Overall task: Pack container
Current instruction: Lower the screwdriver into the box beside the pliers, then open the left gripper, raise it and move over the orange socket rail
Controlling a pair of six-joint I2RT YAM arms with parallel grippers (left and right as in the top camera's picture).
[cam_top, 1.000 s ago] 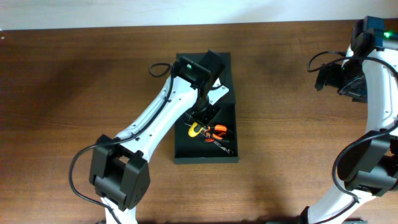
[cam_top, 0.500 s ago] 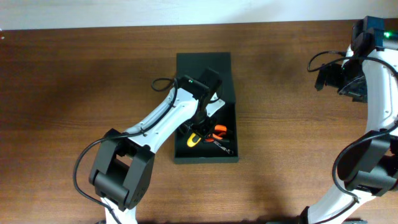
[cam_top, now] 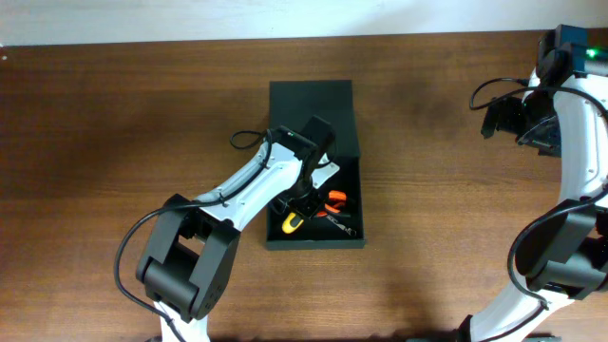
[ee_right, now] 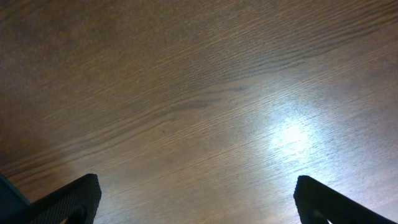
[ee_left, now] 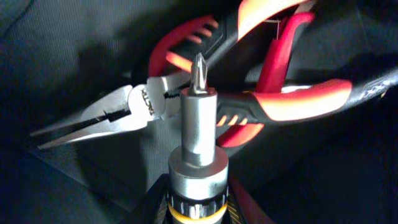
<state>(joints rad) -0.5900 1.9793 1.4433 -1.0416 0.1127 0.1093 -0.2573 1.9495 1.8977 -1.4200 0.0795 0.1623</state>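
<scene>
The container point(cam_top: 311, 103) sits on the middle of the table point(cam_top: 114, 114), its lid lying behind the open part. The left gripper point(cam_top: 302, 195) reaches into the near half from the left, clamped on a screwdriver point(ee_left: 198, 124) whose tip lies over the pliers point(ee_left: 124, 115). The right gripper point(ee_right: 196, 186) hangs spread wide above the table, well apart to the container's right.

Brown wood-grain table point(cam_top: 114, 114) — resting directly on it, near the middle, the dark rectangular container point(cam_top: 311, 100).
</scene>
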